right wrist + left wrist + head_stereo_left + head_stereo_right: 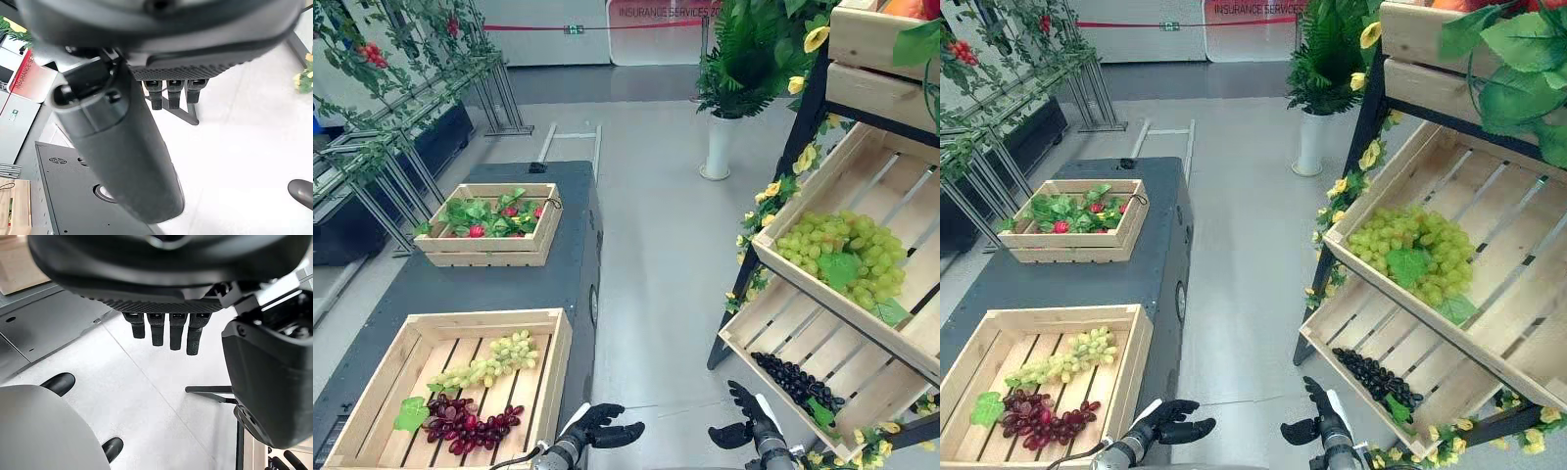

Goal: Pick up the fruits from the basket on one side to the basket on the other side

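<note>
A wooden crate (480, 318) on the dark table at near left holds a bunch of green grapes (499, 360) and a bunch of red grapes (470, 416). On the slanted wooden shelf at right, the upper tray carries a heap of green grapes (837, 255) and the lower tray a bunch of black grapes (793, 380). My left hand (602, 428) hangs low beside the table's corner, open and holding nothing. My right hand (751, 421) floats over the floor just left of the lower tray, open too. Relaxed fingers (166, 333) and fingers (171, 93) show over bare floor.
A second crate (489, 255) with leaves and small red fruits sits farther back on the table (548, 284). A white vase (717, 147) with a fern stands on the floor beyond the shelf. Metal racks (401, 127) with vines line the left side.
</note>
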Tool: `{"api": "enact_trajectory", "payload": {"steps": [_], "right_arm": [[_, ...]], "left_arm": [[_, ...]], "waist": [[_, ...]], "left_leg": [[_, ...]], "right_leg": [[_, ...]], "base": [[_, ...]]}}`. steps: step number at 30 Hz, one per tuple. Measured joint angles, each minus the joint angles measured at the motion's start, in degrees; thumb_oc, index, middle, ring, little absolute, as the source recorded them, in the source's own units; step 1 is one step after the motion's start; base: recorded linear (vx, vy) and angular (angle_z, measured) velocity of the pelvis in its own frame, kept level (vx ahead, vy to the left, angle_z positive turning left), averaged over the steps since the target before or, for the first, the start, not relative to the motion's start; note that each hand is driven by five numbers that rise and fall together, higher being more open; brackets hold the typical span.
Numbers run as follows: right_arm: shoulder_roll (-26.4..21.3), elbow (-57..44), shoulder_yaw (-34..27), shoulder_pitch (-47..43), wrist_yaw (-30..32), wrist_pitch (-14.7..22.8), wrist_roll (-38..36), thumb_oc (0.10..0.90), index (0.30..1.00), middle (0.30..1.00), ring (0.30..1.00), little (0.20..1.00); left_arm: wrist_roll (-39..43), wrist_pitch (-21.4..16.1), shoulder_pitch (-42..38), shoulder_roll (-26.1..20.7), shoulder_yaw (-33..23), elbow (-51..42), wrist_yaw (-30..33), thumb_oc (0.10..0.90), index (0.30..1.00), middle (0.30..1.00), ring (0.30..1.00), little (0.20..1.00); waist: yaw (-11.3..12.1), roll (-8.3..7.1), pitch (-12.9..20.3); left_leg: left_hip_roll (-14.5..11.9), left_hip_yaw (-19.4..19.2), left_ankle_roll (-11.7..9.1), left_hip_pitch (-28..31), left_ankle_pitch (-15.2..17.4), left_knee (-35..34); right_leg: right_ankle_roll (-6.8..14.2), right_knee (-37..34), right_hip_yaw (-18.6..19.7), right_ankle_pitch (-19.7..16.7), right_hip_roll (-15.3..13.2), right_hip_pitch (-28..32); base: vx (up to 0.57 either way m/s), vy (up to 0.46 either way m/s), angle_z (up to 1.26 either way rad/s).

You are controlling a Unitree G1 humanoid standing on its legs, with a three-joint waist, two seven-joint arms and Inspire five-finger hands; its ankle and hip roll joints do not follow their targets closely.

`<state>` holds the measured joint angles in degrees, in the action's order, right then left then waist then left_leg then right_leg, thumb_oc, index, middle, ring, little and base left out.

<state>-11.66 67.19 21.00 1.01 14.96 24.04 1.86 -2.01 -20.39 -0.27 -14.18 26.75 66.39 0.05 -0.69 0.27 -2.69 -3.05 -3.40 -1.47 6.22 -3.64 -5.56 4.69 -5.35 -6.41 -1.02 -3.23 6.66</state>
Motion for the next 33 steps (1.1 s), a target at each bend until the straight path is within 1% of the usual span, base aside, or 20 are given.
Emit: {"api": "enact_trajectory", "payload": {"steps": [1, 5, 9, 14, 15, 22, 25, 28, 30, 31, 32, 33], "right_arm": [[0.0, 0.0, 0.0, 0.0, 0.0, -0.2, 0.0, 0.800, 0.900, 0.900, 0.900, 0.900], [0.1, 0.1, -0.1, 0.0, 0.0, -1.5, 0.0, 0.800, 0.900, 0.900, 0.900, 0.900], [0.1, 0.1, -0.1, 0.0, -0.2, -1.7, -0.1, 0.800, 0.900, 0.900, 0.900, 0.900], [0.1, 0.2, 0.0, -0.2, -5.0, -1.6, -3.0, 0.800, 0.900, 0.900, 0.900, 0.900], [0.1, 0.2, 0.0, -0.2, -6.2, -1.6, -4.5, 0.800, 0.900, 0.900, 0.900, 0.900], [0.1, 0.3, -0.1, -0.2, -11.0, -1.6, -7.2, 0.800, 0.900, 0.900, 0.900, 0.900], [0.1, 0.6, -0.1, -0.2, -12.3, -1.6, -9.2, 0.800, 0.900, 0.900, 0.900, 0.900], [0.1, 0.7, -0.2, -0.2, -12.3, -1.6, -9.3, 0.800, 0.900, 0.900, 0.900, 0.900], [0.1, 0.7, -0.2, -0.2, -12.3, -1.6, -9.4, 0.800, 0.900, 0.900, 0.900, 0.900], [0.1, 0.7, -0.3, -0.2, -12.3, -1.6, -9.4, 0.800, 0.900, 0.900, 0.900, 0.900], [0.0, 0.7, -0.3, -0.4, -12.3, -1.6, -9.4, 0.800, 0.900, 0.900, 0.900, 0.900], [-0.1, 0.7, -0.3, -0.4, -12.2, -1.6, -9.3, 0.800, 0.900, 0.900, 0.900, 0.900]], "left_arm": [[0.0, 0.1, 0.0, 0.0, 0.0, 0.0, 0.0, 0.800, 0.900, 0.900, 0.900, 0.900], [0.1, 0.2, 0.0, 0.0, 0.0, 0.0, -0.1, 0.800, 0.900, 0.900, 0.900, 0.900], [0.1, 0.2, 0.0, 0.0, -0.1, 0.0, -0.3, 0.800, 0.900, 0.900, 0.900, 0.900], [0.1, 0.2, 0.0, 0.0, -0.1, 0.0, -0.2, 0.800, 0.900, 0.900, 0.900, 0.900], [0.1, 0.2, 0.0, 0.0, -0.1, 0.0, -0.1, 0.800, 0.900, 0.900, 0.900, 0.900], [-0.2, 0.1, 0.1, 0.1, -0.1, 0.0, 1.3, 0.800, 0.900, 0.900, 0.900, 0.900], [-2.4, -0.4, 0.1, 0.0, -0.1, 0.0, 3.0, 0.800, 0.900, 0.900, 0.900, 0.900], [-6.0, -2.2, 0.1, -0.1, 0.3, 0.0, 4.7, 0.800, 0.900, 0.900, 0.900, 0.900], [-8.7, -4.3, -0.1, -0.6, 1.9, -0.1, 5.6, 0.800, 0.900, 0.900, 0.900, 0.900], [-11.0, -6.0, -0.2, -0.9, 2.9, -0.3, 6.6, 0.800, 0.900, 0.900, 0.900, 0.900], [-12.8, -7.7, -0.3, -1.7, 5.0, -1.6, 8.0, 0.800, 0.900, 0.900, 0.900, 0.900], [-13.3, -8.4, -0.2, -2.0, 5.6, -2.4, 8.3, 0.800, 0.900, 0.900, 0.900, 0.900]], "waist": [[0.0, 0.00, 0.0], [0.0, 0.01, 0.0], [0.0, 0.03, 0.0], [0.0, 0.03, 0.1], [0.0, 0.01, 0.1], [-0.1, 0.01, 0.1], [-0.1, 0.02, 0.1], [-0.2, 0.03, 0.1], [-0.2, 0.08, 0.1], [-0.3, 0.14, 0.0], [-0.4, 0.28, -0.1], [-0.3, 0.35, -0.2]], "left_leg": [[0.0, 0.0, 0.0, 0.0, 0.0, 0.0], [0.0, 0.0, 0.0, -0.1, 0.0, 0.0], [0.0, 0.1, 0.0, -0.2, 0.0, 0.0], [0.0, 0.1, 0.0, -0.2, 0.0, 0.0], [0.0, 0.1, 0.0, -0.1, 0.0, 0.0], [0.0, 0.0, -0.1, 0.0, 0.0, 0.0], [0.0, 0.0, -0.1, 0.2, 0.0, 0.0], [0.0, -0.1, -0.1, 0.3, 0.0, 0.0], [0.0, -0.1, 0.0, 0.3, 0.0, 0.0], [0.0, -0.2, 0.0, 0.4, 0.0, 0.0], [0.0, -0.4, 0.0, 0.4, 0.0, 0.0], [0.0, -0.4, 0.0, 0.4, 0.0, 0.0]], "right_leg": [[0.0, 0.0, 0.0, 0.0, 0.0, 0.0], [0.1, 0.0, 0.0, 0.0, 0.0, 0.0], [0.0, 0.0, 0.0, 0.0, 0.0, -0.1], [0.0, 0.0, -0.1, 0.0, 0.0, -0.1], [0.0, 0.0, -0.1, 0.0, 0.0, -0.1], [0.2, 0.0, 0.0, -0.1, 0.0, 0.0], [0.2, 0.0, 0.1, -0.1, 0.0, 0.1], [0.2, 0.0, 0.2, -0.1, 0.0, 0.2], [0.2, 0.0, 0.2, -0.1, 0.0, 0.2], [0.2, 0.0, 0.3, -0.1, 0.0, 0.2], [0.1, 0.0, 0.6, -0.1, 0.0, 0.2], [0.1, 0.0, 0.7, -0.1, 0.0, 0.2]], "base": [[0.13, 0.098, 1.22], [0.00, 0.000, 0.00], [0.00, 0.000, 0.00], [0.00, 0.000, 0.00], [0.00, 0.000, 0.00], [0.00, 0.000, 0.00], [0.00, 0.000, 0.00], [0.00, 0.000, 0.00], [0.00, 0.000, 0.00], [-0.01, 0.010, -0.05], [-0.02, 0.014, -0.06], [-0.02, 0.015, -0.08]]}}
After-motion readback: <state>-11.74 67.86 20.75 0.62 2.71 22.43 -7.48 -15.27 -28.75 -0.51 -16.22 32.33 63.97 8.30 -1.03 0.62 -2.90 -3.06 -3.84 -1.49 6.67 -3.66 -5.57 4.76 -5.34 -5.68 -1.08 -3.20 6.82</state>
